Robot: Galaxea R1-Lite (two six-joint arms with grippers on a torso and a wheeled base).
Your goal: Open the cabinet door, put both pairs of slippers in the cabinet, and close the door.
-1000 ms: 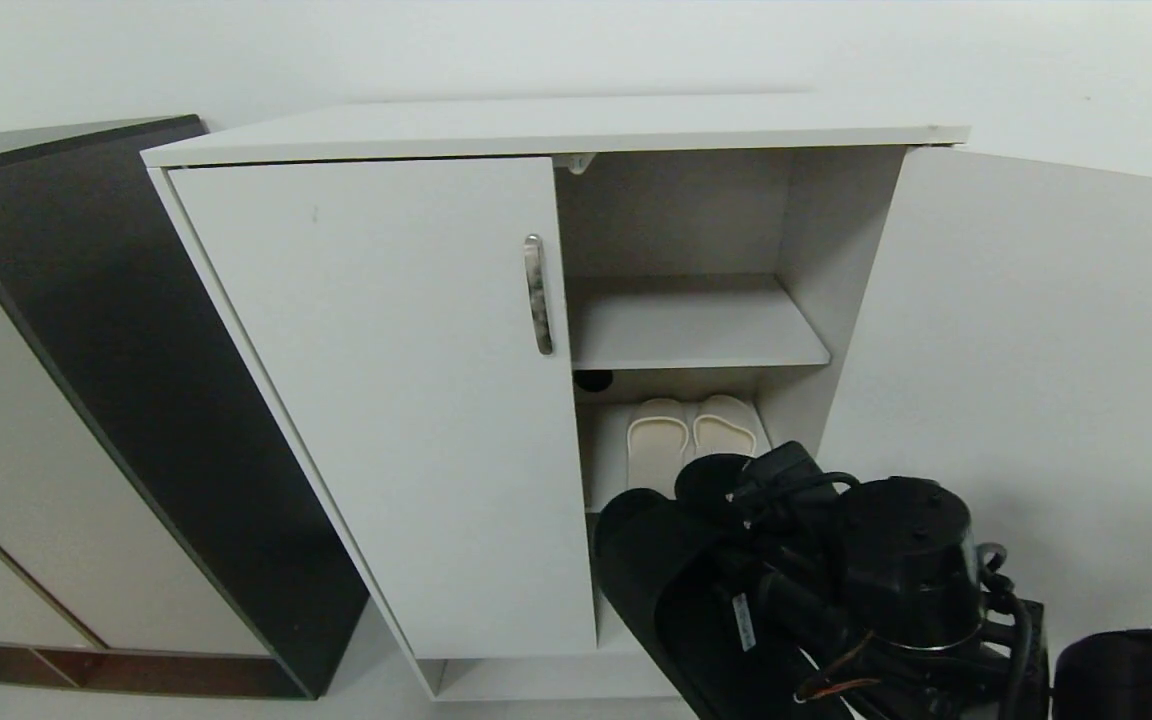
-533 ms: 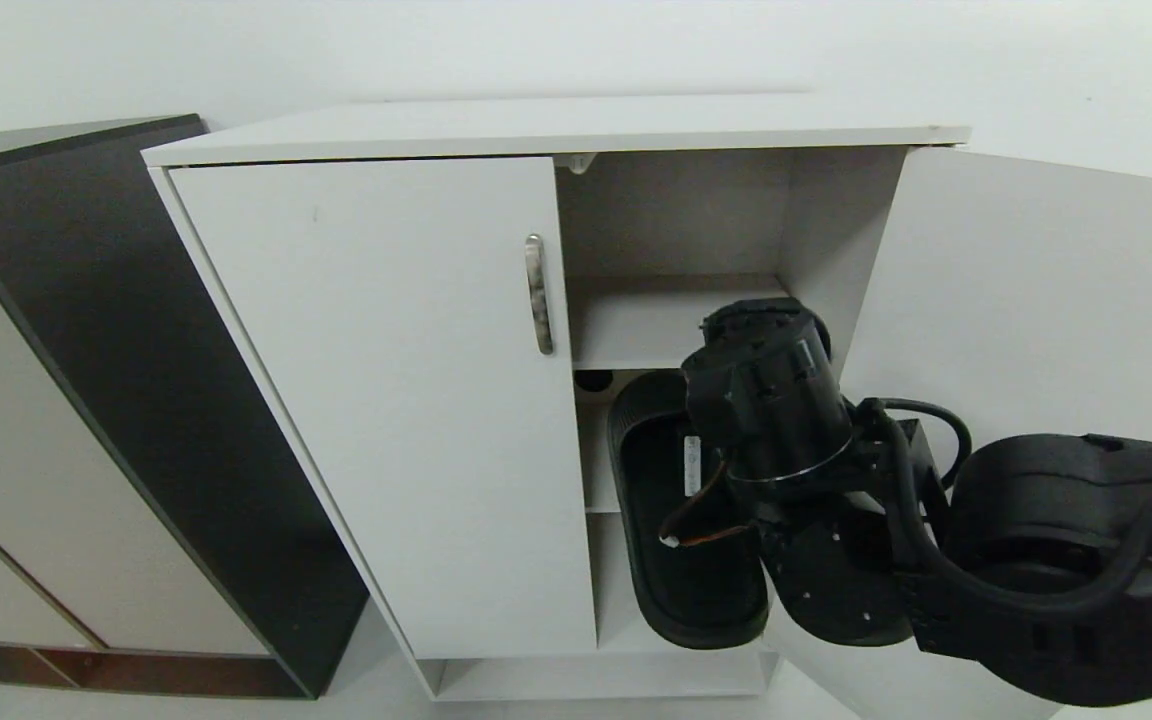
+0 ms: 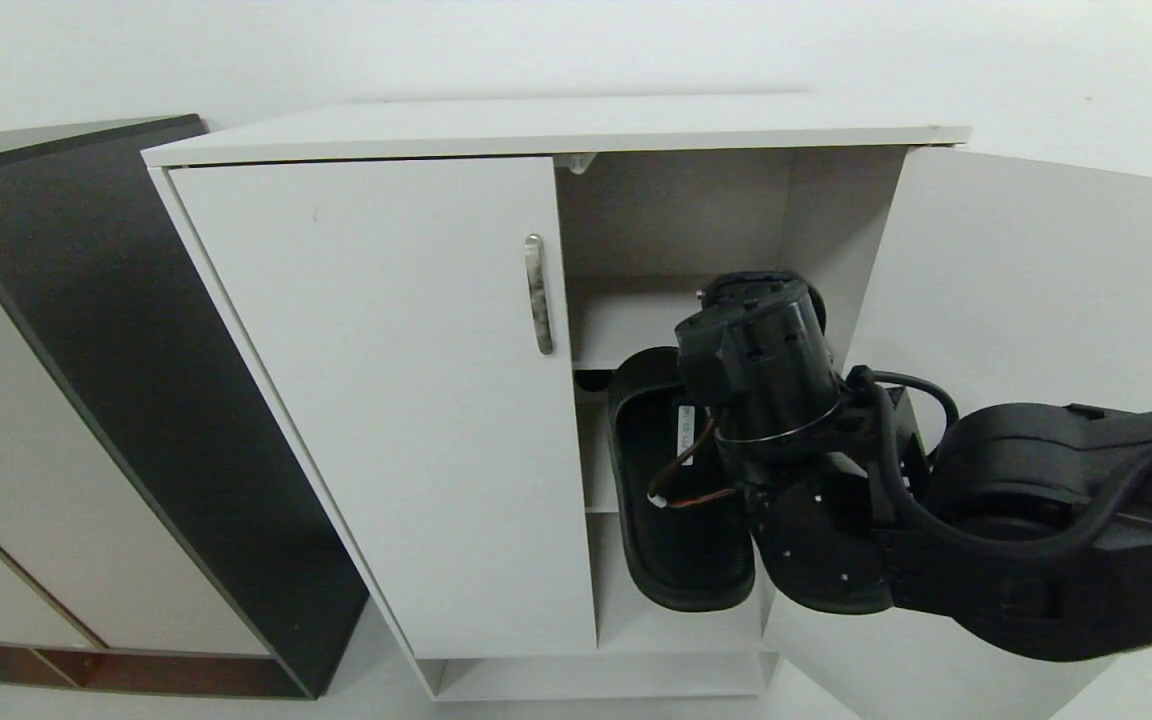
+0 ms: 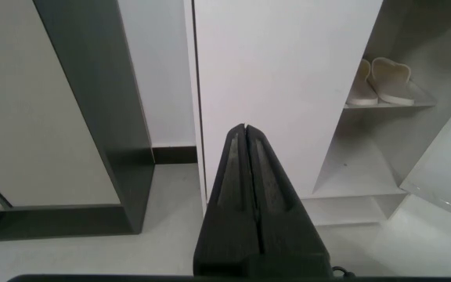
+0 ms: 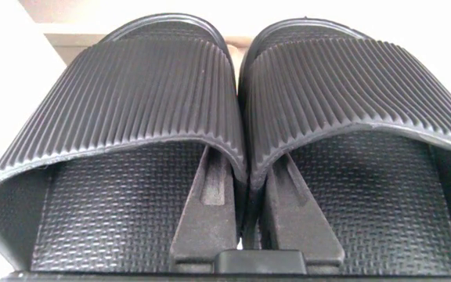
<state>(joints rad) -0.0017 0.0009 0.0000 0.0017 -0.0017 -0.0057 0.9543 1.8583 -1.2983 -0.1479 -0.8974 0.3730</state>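
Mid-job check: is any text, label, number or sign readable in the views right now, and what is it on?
No text can be read.
White label on the black slippers held by the right gripper: print too small to read.
Cabinet and white slippers: no print visible.

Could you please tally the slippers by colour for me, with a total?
Black slippers: 2
White slippers: 2
Total: 4
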